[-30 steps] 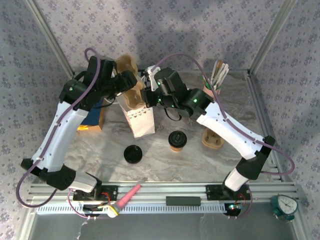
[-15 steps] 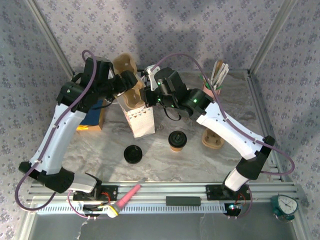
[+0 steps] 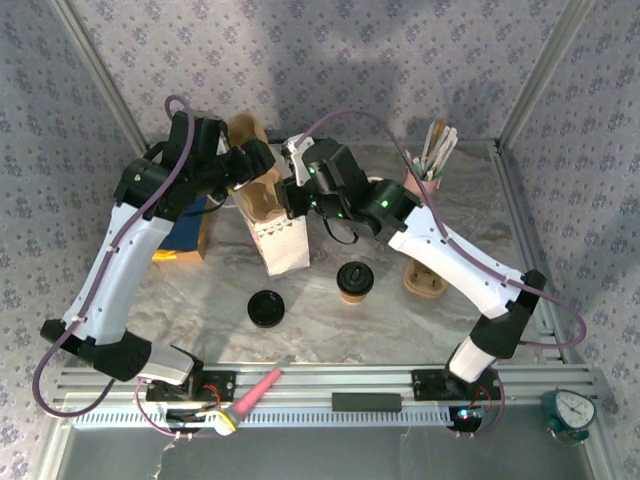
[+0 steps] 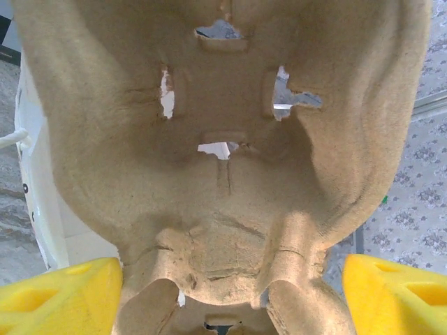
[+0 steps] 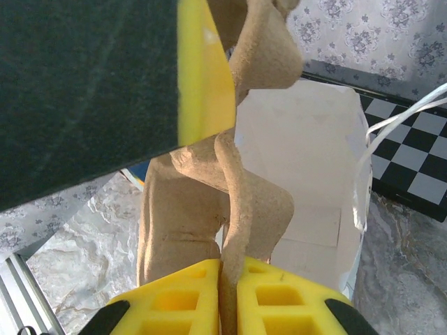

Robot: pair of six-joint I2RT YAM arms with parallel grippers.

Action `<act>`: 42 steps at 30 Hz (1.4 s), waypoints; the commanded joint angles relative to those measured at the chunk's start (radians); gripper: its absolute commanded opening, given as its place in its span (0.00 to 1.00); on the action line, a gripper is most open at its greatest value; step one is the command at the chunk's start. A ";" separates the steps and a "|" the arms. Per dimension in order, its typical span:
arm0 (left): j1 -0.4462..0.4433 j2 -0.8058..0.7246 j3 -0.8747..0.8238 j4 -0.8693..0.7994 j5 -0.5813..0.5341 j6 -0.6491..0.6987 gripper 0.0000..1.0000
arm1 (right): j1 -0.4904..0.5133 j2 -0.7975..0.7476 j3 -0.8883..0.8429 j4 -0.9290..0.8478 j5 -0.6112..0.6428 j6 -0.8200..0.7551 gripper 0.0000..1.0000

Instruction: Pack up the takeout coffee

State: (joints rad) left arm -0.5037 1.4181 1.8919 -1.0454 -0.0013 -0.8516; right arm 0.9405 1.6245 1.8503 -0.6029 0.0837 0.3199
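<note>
Robot arms meet over a white paper bag standing at ten o'clock from the table's middle. A tan moulded-pulp cup carrier stands on edge in the bag's mouth, with its upper part above the rim. The right gripper is closed, pinching a thin edge of the carrier between its yellow pads. The left gripper is spread wide, one yellow finger on either side of the carrier, not clamped on it.

The takeout coffee sits near the table's centre, at four o'clock from the bag and well apart from both grippers. Its top looks dark, possibly lidded, though it is too small to be sure. A flat black lid lies at eight o'clock from it, and a small tan object at three o'clock.

The step in hand appears to be seating the carrier in the bag. Doing it well likely means a firm right pinch, a straight descent so the pulp does not snag the paper rim, and drawing the left fingers clear without nudging the bag.
</note>
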 commanded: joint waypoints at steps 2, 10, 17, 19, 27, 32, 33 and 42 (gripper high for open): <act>0.011 0.010 0.041 -0.019 -0.007 0.025 0.83 | 0.008 0.005 0.021 -0.018 0.013 -0.021 0.12; 0.019 0.023 0.027 -0.041 -0.009 0.040 0.83 | 0.009 -0.001 0.021 -0.013 0.018 -0.022 0.12; 0.027 0.024 0.003 -0.016 0.008 0.041 0.82 | 0.008 -0.004 0.020 -0.007 0.010 -0.019 0.12; 0.027 0.028 -0.005 -0.014 0.016 0.037 0.82 | 0.008 -0.006 0.020 -0.006 0.009 -0.018 0.12; 0.027 0.023 -0.045 0.007 0.045 0.007 0.81 | 0.008 -0.008 0.016 -0.005 0.019 -0.018 0.12; 0.027 0.023 -0.053 0.004 0.043 0.000 0.81 | 0.008 -0.011 0.012 -0.003 0.022 -0.016 0.12; 0.027 0.020 -0.054 0.003 0.038 -0.002 0.81 | 0.008 -0.011 0.012 -0.003 0.021 -0.016 0.12; 0.028 0.012 -0.059 0.010 0.033 -0.004 0.78 | 0.001 -0.012 0.001 -0.004 0.027 0.000 0.09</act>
State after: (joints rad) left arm -0.4831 1.4364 1.8351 -1.0443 0.0296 -0.8501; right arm 0.9432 1.6257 1.8503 -0.6174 0.0910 0.3206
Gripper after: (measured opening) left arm 0.780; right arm 0.096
